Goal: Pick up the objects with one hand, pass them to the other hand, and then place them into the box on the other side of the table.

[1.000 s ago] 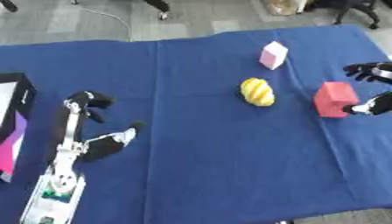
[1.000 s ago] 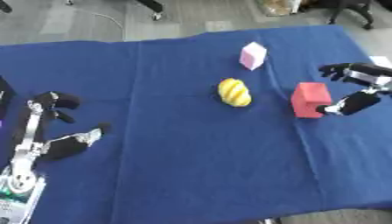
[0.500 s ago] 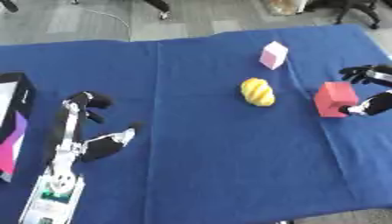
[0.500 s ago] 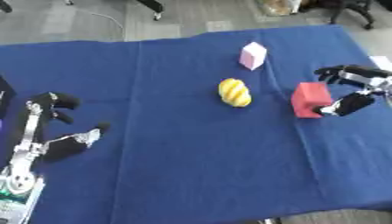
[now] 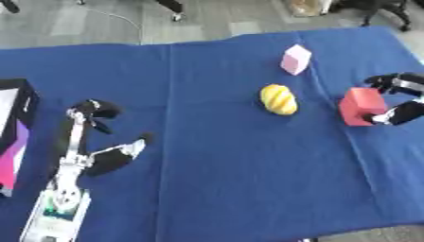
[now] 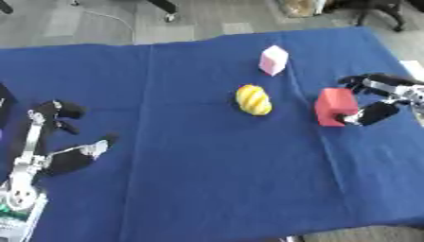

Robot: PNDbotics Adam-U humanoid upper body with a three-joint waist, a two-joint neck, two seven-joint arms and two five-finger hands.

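Observation:
A red block (image 6: 334,106) stands on the blue cloth at the right. My right hand (image 6: 383,97) comes in from the right edge and brackets the block's right side. Its fingers (image 6: 364,81) arch over the far top corner and the thumb (image 6: 371,113) is at the near right face, open. The block rests on the table. A yellow oval object (image 5: 278,99) lies mid-table, and a pink block (image 5: 295,59) stands behind it. At the lower left my left hand (image 5: 77,142) rests idle and open, holding nothing.
A black box with a pink side (image 5: 13,127) sits at the table's left edge, cut off by the frame. The blue cloth (image 5: 215,179) covers the whole table, and floor and chair legs show beyond the far edge.
My right hand has edged left toward the red block, and the gap between fingers and thumb has narrowed. The block, the other objects and the left hand have stayed put.

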